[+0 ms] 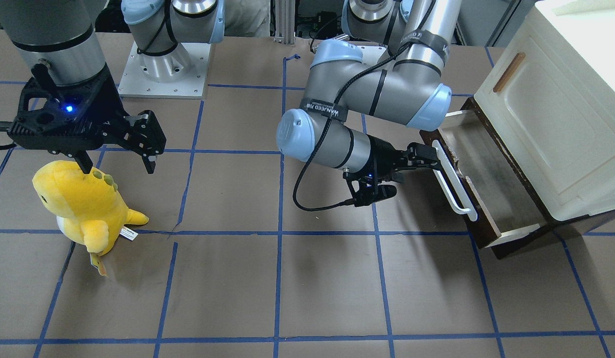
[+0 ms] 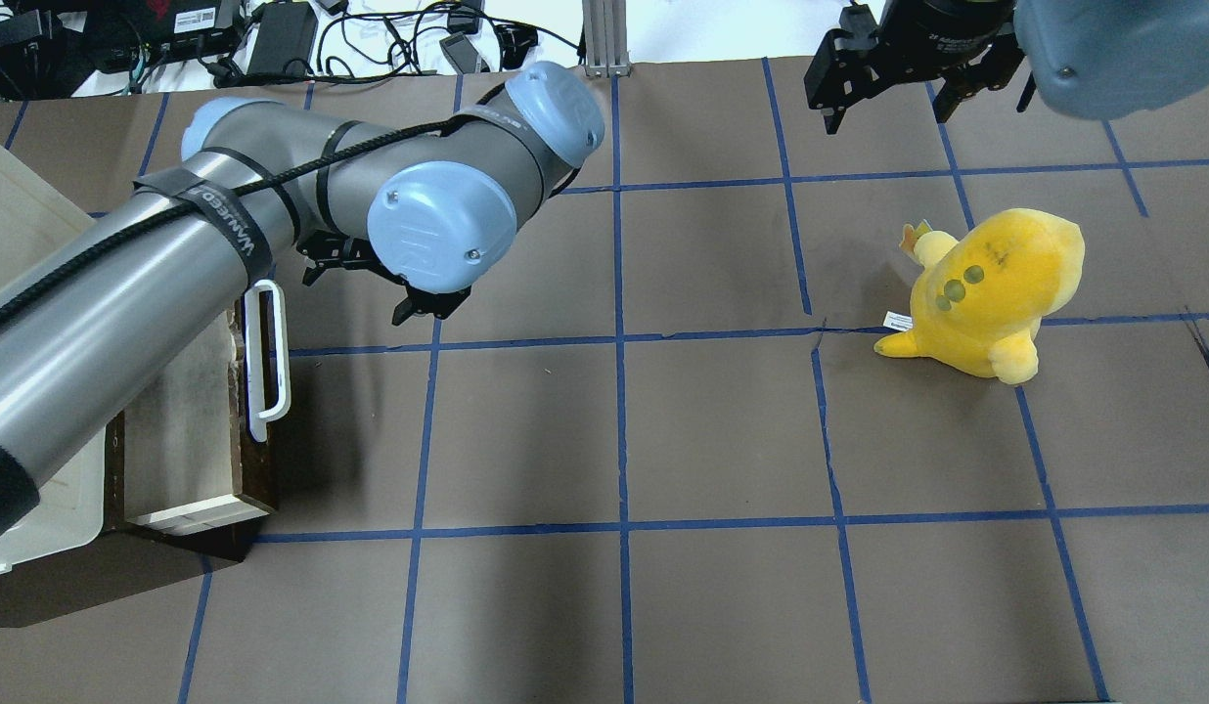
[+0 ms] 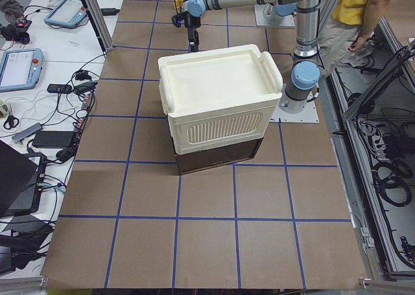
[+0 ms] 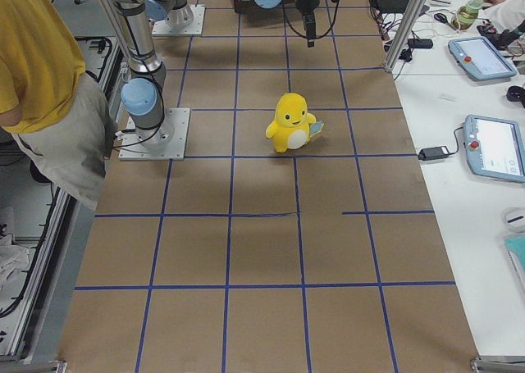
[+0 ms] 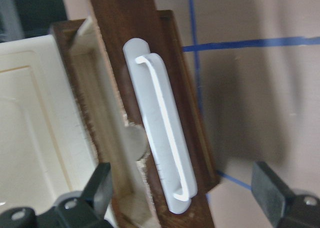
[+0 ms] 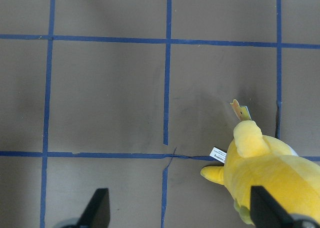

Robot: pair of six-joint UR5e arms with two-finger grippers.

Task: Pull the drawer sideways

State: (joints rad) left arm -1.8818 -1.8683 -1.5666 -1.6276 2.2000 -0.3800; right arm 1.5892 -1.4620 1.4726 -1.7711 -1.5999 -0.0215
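Note:
The drawer [image 1: 489, 181] stands pulled out of the cream cabinet [image 1: 561, 124]. It has a dark brown front, a greyish inside and a long white bar handle [image 1: 455, 181]. My left gripper [image 1: 427, 156] is open and empty, level with the far end of the handle and just in front of it. In the left wrist view the handle [image 5: 160, 138] lies between the two spread fingers [image 5: 100, 188], a short way ahead. In the overhead view the drawer [image 2: 189, 391] and handle [image 2: 270, 362] sit partly under my left arm. My right gripper [image 1: 116, 164] is open and empty above the table.
A yellow plush toy [image 1: 86, 204] stands right beside and below the right gripper; it also shows in the overhead view [image 2: 986, 293] and the right wrist view [image 6: 270, 173]. The cabinet door has a small wooden handle [image 1: 509, 72]. A person stands by the robot's base [image 3: 356, 10].

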